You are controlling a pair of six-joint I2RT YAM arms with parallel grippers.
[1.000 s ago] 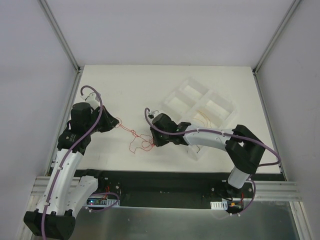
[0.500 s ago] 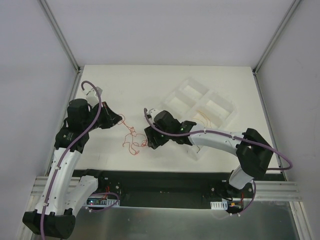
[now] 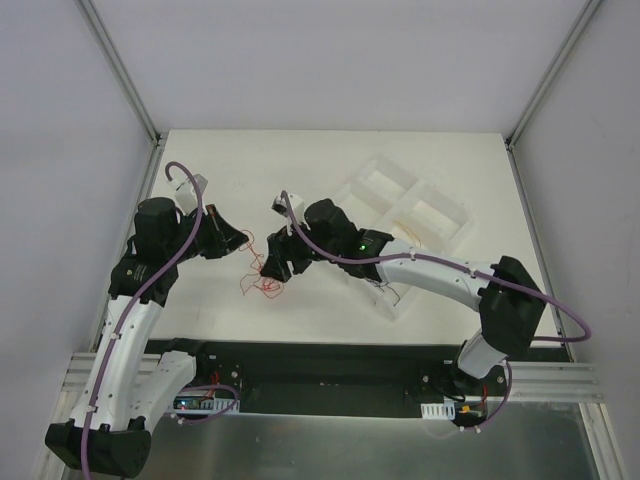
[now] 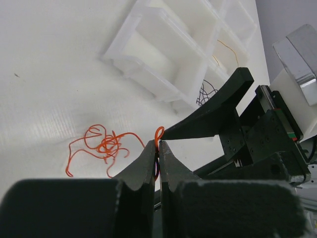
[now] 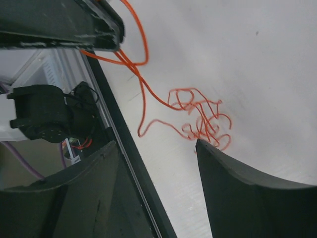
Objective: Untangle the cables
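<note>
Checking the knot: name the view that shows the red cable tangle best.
Right wrist: the red cable tangle lies large and unobstructed, loops distinct. Left wrist shows it smaller, beyond the left fingers. Top external shows only a tiny scribble.

You are seeing the cables (image 3: 266, 282) lying bunched on the table (image 3: 300, 170), well left of the tray (image 3: 360, 200). One strand is running from the bunch into the pinched left gripper (image 3: 243, 240), farther left of the tray. The right gripper (image 3: 274, 264) is hovering spread just beside the bunch on its tray side, and loose strands (image 3: 404, 231) are lying inside the tray's compartments.
</note>
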